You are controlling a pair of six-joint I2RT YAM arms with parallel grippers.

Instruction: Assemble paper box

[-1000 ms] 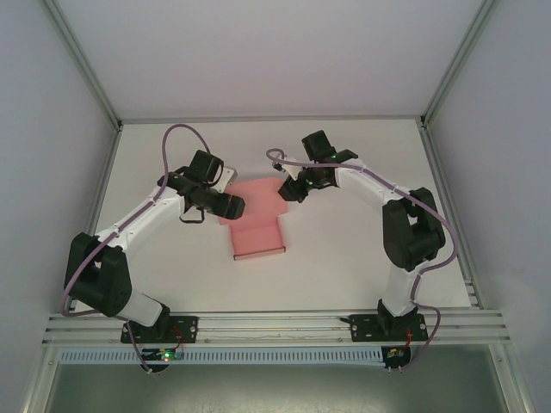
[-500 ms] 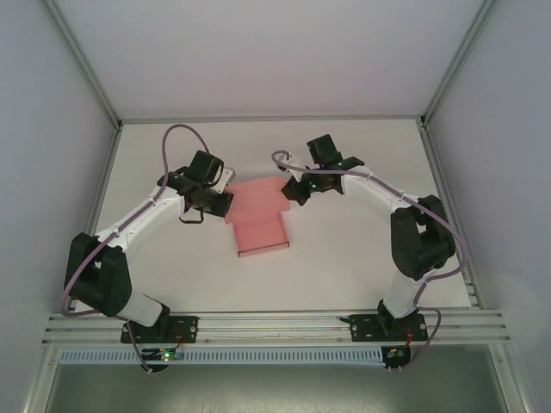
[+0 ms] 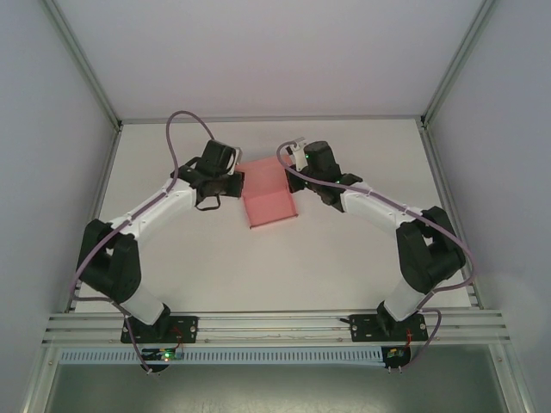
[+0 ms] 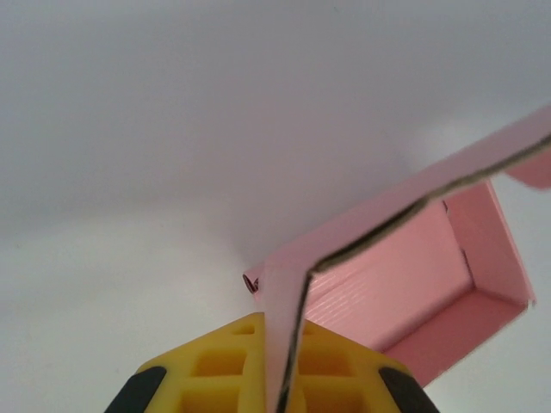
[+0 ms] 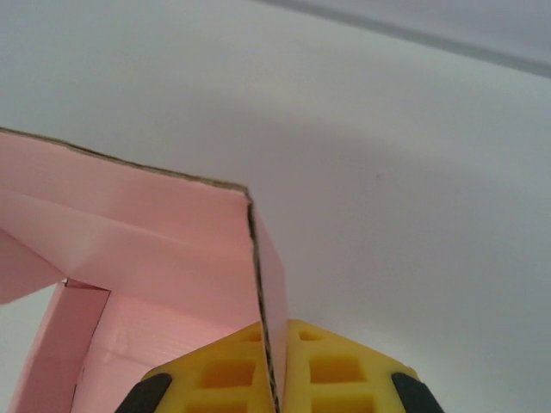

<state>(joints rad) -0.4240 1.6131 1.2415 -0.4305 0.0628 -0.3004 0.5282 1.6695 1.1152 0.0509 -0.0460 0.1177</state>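
table: white top (image 3: pixel 362 258), walled enclosure round it, metal rail at the near edge.
arms: both reach in toward mid-table from their sides, purple cable looped over each.
paper box: pink card (image 3: pixel 269 200), on the far half of the table, mid-width, right between the two grippers.
box heading: open side up. From the top camera the outline is close to square, a bit longer near-to-far, and skewed, with the near-left corner closest to the bases. Long axis can't be called firmly.
box tone, top view: far part paler, near part a deeper pink.
left wrist view adds: box (image 4: pixel 413 284) reads as a shallow tray with raised walls and a ribbed inner floor; a card panel stands up edge-on toward the lens, brown cut edge showing.
right wrist view adds: box (image 5: pixel 129 232) has a folded corner, one panel running off left and one coming at the lens, with creases in the left panel.
left gripper: at the box's left edge (image 3: pixel 234 183). In its own camera (image 4: pixel 277 344) the yellow pads (image 4: pixel 215 366) are closed tight on the upright pink panel.
right gripper: at the box's right edge (image 3: pixel 297 175). In its own camera (image 5: pixel 274 344) the yellow pads (image 5: pixel 336 366) are pinched onto the pink wall, card edge between them.
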